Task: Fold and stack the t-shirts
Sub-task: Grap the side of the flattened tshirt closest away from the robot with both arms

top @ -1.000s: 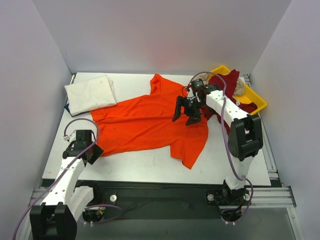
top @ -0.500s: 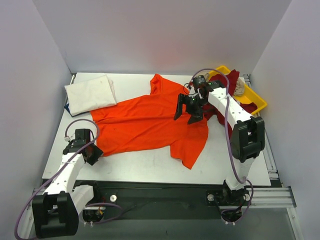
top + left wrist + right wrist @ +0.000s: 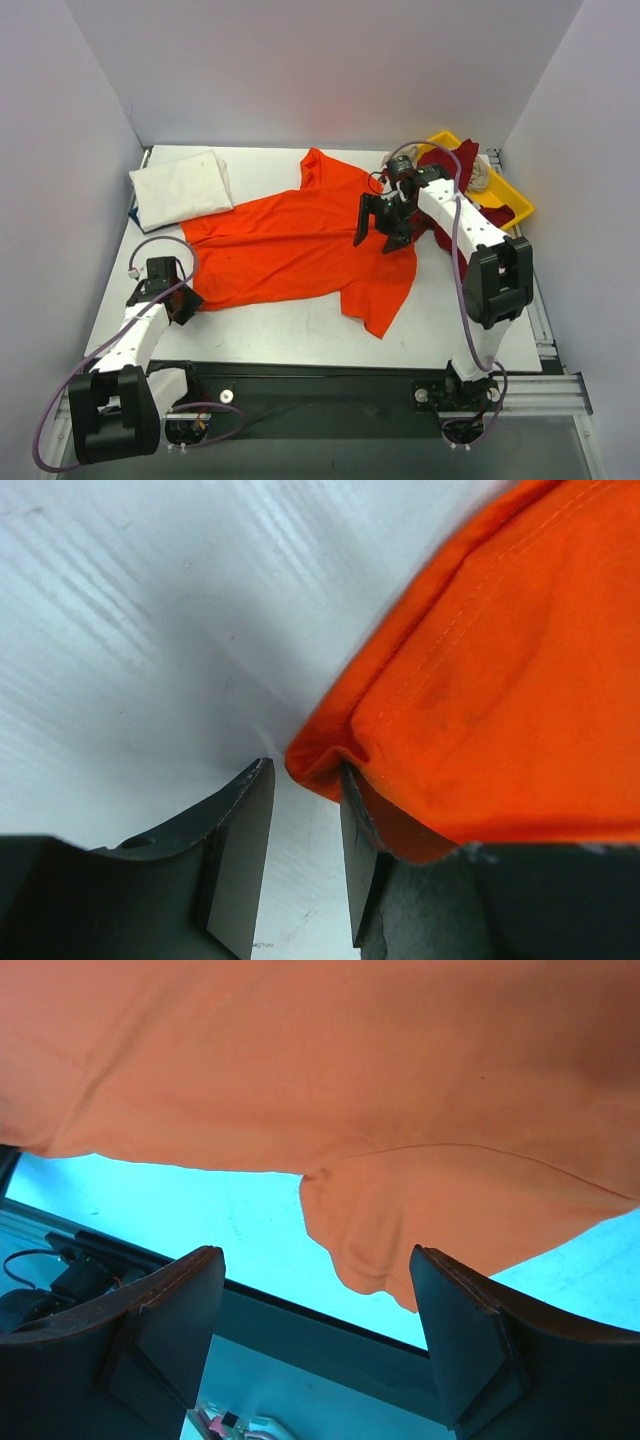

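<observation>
orange t-shirt [image 3: 290, 245] spread flat on table [image 3: 290, 335], left gripper [image 3: 300, 780] jaws slightly apart at its near-left hem corner, right gripper [image 3: 378, 237] wide open over its right side, white t-shirt [image 3: 183, 188] folded far-left, dark red t-shirt [image 3: 455, 163] in yellow tray [image 3: 517, 207]

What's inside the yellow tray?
A dark red shirt spilling over the tray's left side, and beige cloth behind it. Anything beneath them is covered.
</observation>
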Motion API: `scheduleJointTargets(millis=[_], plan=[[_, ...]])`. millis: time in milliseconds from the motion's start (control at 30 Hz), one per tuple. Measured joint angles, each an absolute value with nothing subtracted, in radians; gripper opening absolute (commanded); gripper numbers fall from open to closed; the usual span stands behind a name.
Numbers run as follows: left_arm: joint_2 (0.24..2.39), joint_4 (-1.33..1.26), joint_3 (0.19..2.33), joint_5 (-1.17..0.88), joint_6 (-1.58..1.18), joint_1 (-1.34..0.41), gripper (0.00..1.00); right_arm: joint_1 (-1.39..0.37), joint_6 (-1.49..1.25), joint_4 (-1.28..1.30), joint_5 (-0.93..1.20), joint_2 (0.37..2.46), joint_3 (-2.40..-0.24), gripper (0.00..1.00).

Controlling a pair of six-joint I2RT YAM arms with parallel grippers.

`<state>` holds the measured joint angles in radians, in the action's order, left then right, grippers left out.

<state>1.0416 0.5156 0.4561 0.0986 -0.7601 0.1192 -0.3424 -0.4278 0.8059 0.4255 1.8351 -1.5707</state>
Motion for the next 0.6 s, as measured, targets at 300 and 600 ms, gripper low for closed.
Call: scheduleJointTargets(millis=[300, 600], plan=[[1.058, 0.339, 0.407, 0.043, -0.745, 0.120, 0.15, -0.364, -0.442, 0.802, 0.338, 1.712, -1.401, 0.76], [1.062, 0.365, 0.421, 0.029, -0.706, 0.121, 0.00, -0.451, -0.473, 0.750, 0.264, 1.512, -1.037, 0.70]])
